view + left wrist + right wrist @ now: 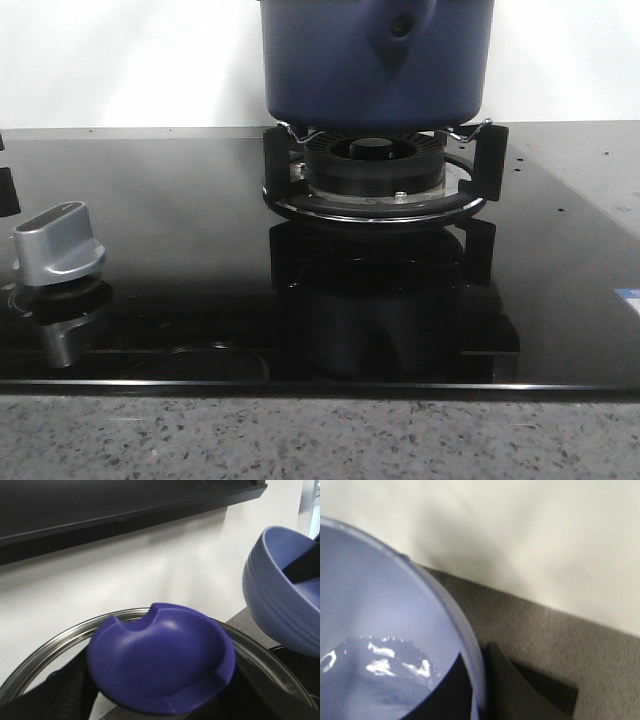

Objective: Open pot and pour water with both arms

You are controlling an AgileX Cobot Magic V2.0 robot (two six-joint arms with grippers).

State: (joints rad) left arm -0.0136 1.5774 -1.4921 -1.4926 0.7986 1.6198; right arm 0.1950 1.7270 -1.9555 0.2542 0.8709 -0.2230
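Note:
The dark blue pot (370, 70) stands on the burner stand (372, 165); its top is cut off by the frame and its handle stub with a hole (400, 28) faces me. Neither gripper shows in the front view. My left gripper (160, 692) is shut on the blue knob (160, 657) of a glass lid with a steel rim (65, 635), dark fingers (62, 692) on either side. My right gripper (480, 685) is shut on the rim of a lighter blue bowl (380, 605) holding water (365, 680), one finger inside, one outside. The bowl also shows, tilted, in the left wrist view (280, 595).
A silver stove knob (58, 243) stands at the front left of the black glass hob (180, 220). Grey speckled counter (560, 635) runs beside the hob. A white wall is behind, with a dark hood (125, 505) above.

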